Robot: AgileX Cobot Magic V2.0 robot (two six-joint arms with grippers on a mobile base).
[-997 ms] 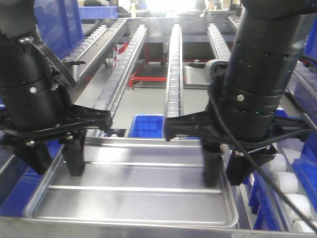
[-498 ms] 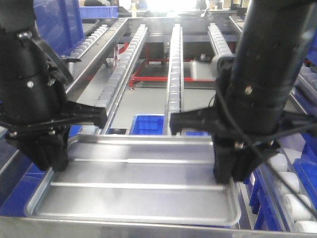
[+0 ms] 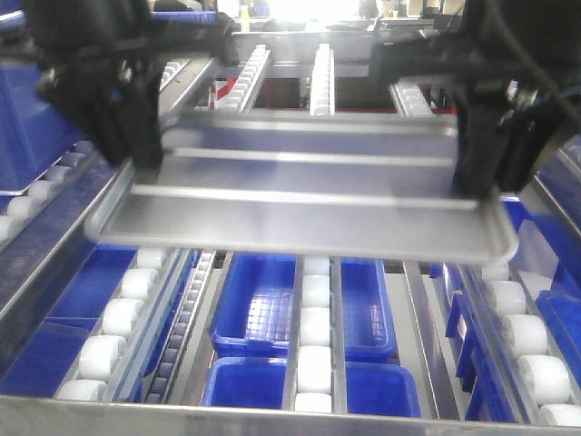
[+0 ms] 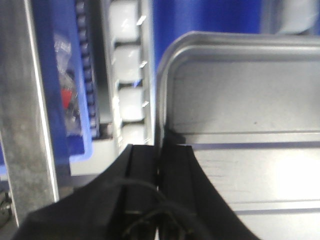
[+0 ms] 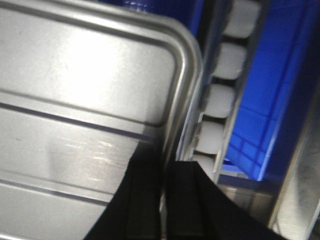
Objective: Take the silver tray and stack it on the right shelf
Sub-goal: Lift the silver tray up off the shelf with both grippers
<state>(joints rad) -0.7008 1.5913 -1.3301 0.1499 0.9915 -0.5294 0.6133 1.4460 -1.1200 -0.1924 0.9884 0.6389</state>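
Note:
The silver tray (image 3: 300, 200), shiny with two long raised ribs, hangs level in the air between my two grippers. My left gripper (image 3: 136, 136) is shut on its left rim, and the left wrist view shows the jaws (image 4: 160, 147) pinching the tray's edge (image 4: 240, 100). My right gripper (image 3: 477, 154) is shut on the right rim, as the right wrist view shows (image 5: 164, 162) beside the tray's rounded corner (image 5: 85, 75). The right shelf's white roller tracks (image 3: 313, 363) lie below the tray, with its shiny front crossbar (image 3: 272, 423) at the bottom edge.
Blue bins (image 3: 300, 309) sit under the roller tracks. More white rollers run along the right side (image 3: 526, 350) and the left side (image 3: 109, 327). The same roller tracks stretch away behind the tray. Blue bins (image 3: 36, 109) stand at the far left.
Both grippers closed on the tray's side rims and lifted it well up off the lower level; the rollers and blue bins beneath it now show.

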